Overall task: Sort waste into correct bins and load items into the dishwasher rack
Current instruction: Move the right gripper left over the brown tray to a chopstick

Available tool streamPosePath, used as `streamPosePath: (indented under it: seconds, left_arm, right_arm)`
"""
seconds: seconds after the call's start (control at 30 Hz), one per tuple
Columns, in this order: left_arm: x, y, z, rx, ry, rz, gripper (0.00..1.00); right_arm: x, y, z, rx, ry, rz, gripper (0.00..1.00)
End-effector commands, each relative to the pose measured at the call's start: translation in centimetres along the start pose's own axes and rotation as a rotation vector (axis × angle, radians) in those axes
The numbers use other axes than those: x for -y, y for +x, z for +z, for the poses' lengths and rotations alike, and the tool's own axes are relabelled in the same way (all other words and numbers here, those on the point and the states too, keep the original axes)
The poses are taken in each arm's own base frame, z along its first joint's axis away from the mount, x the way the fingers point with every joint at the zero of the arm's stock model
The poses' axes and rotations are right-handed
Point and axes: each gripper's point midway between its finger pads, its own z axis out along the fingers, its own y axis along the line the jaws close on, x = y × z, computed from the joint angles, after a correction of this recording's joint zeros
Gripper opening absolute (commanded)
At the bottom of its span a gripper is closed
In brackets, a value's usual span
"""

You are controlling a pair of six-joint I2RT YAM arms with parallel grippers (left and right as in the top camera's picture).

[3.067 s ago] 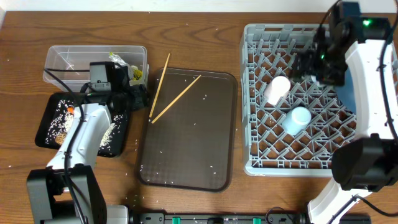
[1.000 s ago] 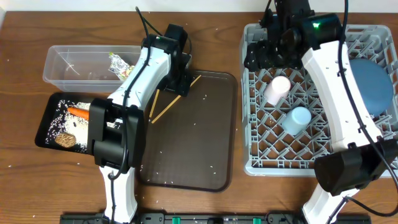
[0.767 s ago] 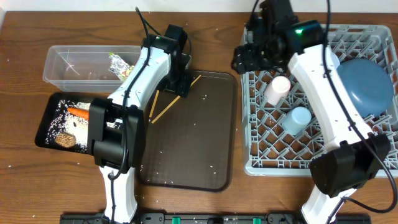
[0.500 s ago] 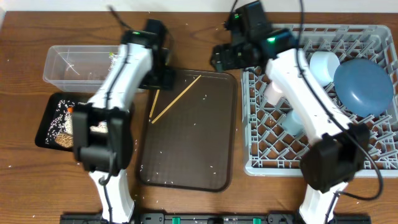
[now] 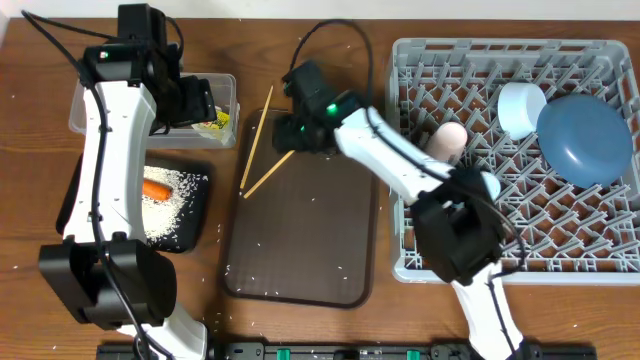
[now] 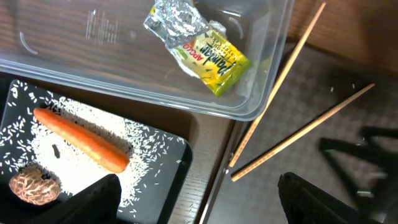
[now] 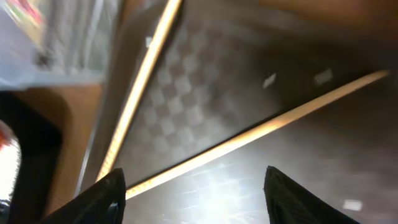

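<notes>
Right fingers [image 7: 102, 199] have swung from grey lattice rack [image 5: 500, 262] to thin wooden chopsticks [image 5: 258, 135].

Your left gripper [image 6: 199, 186] and right gripper [image 7: 194, 177] are black, on white-shelled arms [image 5: 100, 150] with black joints, black cables [image 5: 318, 30], one green light [image 5: 326, 109].

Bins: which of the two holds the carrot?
The black tray, where the carrot lies on scattered rice. The clear tub beside it holds a yellow-green wrapper instead.

Wooden table [image 5: 30, 235] bears clear tub [image 5: 223, 88], black tray [image 5: 196, 192], brown tray [image 5: 300, 240], grey rack [image 5: 500, 266].
</notes>
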Motion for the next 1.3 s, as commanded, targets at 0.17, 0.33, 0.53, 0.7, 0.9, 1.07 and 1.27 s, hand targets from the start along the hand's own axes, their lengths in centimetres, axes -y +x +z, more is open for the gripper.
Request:
streamPosePath:
  seconds: [0.17,0.33,0.53,0.7,0.9,1.07,1.27]
  left_arm:
    - [-0.4,0.5,0.5,-0.024,-0.017,-0.011,0.82]
    - [-0.4,0.5,0.5,-0.024,-0.018,-0.010,0.82]
    - [-0.4,0.5,0.5,-0.024,-0.018,-0.010,0.82]
    - [-0.4,0.6,0.5,-0.028,-0.018,-0.010,0.82]
    - [-0.4,0.6,0.5,-0.027,-0.018,-0.010,0.82]
    - [-0.4,0.6,0.5,-0.027,-0.018,-0.010,0.82]
    - [-0.4,0.6,0.5,-0.027,-0.018,-0.010,0.82]
  right_arm:
    - [0.3,2.2,3.1,-0.022,0.089,0.001,0.60]
    - [1.2,2.1,3.7,0.010,0.165,-0.014,0.59]
    - [2.3,3.2,5.5,-0.012,0.214,-0.022,0.59]
    - [2.5,3.4,5.4,-0.031,0.235,-0.022,0.54]
    - [3.0,3.6,4.5,-0.052,0.287,-0.054,0.31]
    - [2.8,3.7,4.2,-0.064,0.294,-0.076,0.24]
    - [2.9,4.2,1.6,-0.143,0.336,-0.097,0.18]
